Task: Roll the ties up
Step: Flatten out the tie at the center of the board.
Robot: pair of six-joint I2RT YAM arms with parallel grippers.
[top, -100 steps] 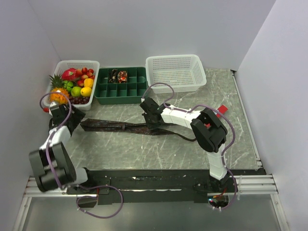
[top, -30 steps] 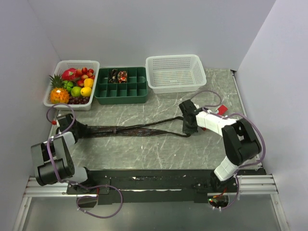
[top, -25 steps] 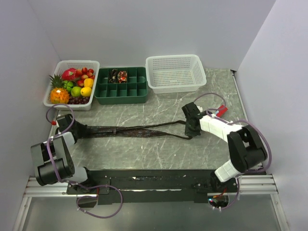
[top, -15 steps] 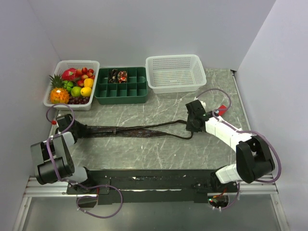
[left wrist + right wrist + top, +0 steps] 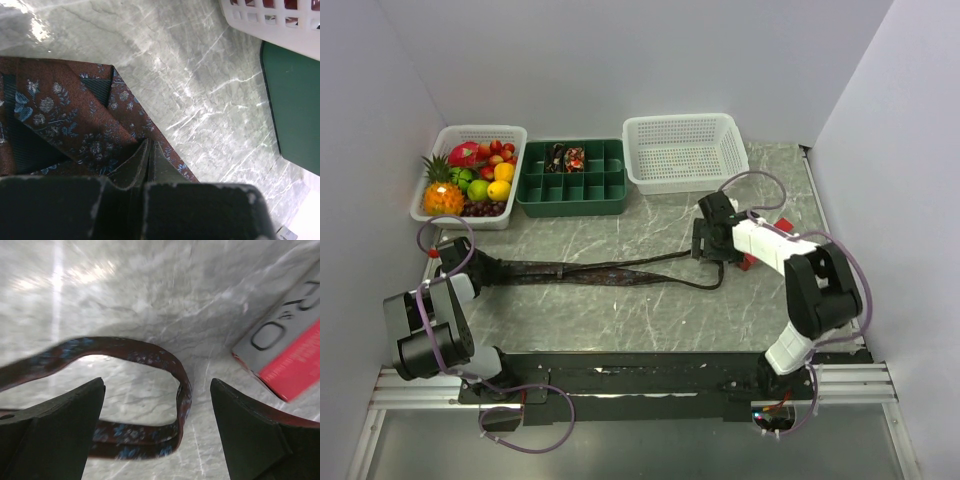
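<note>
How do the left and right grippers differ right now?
The left gripper is shut on the tie's wide end; the right gripper stands open, holding nothing. The left gripper sits near the fruit basket, the right gripper beside the red bar. Both are low at opposite ends of one folded tie.

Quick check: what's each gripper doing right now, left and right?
Left gripper: closed, pinching the wide end of the tie.
Right gripper: open, holding nothing; the tie's narrow loop lies loose on the table below it.
</note>
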